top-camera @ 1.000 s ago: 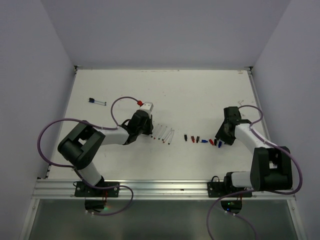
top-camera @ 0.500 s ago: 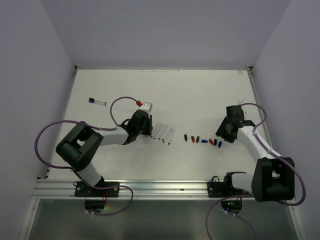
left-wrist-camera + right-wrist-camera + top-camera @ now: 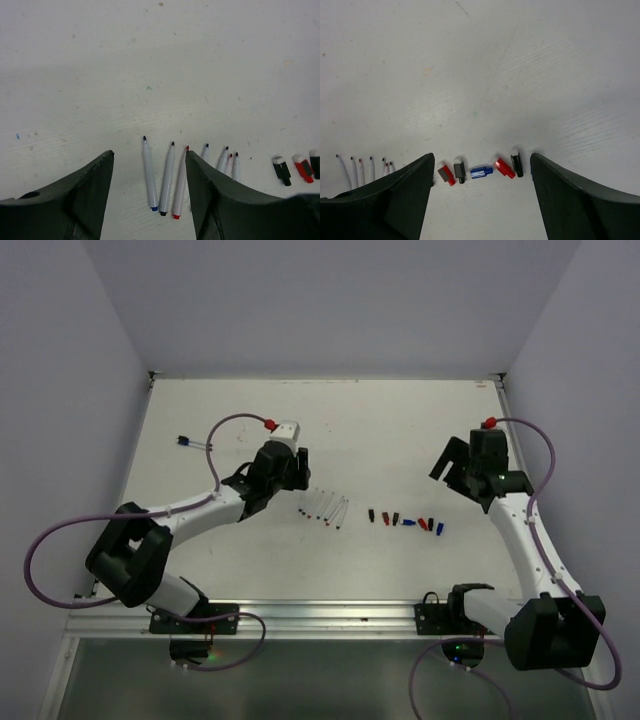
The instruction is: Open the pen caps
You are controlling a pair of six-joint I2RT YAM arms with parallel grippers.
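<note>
**Loose pens and caps sitting under two open grippers**

The dark two-finger left gripper (image 3: 148, 200) is hanging open and empty just above the row of thin white uncapped pens (image 3: 168, 177). The right gripper (image 3: 482, 200), open wider and empty, is hovering over the line of short red, black and blue plastic caps (image 3: 481, 172). A low sweep by either could be scattering these small pieces. Two white pens with dark ends are lying near the far-left edge of the white table (image 3: 400, 430), seemingly capped, and a clumsy reach risks rolling them off.
</note>
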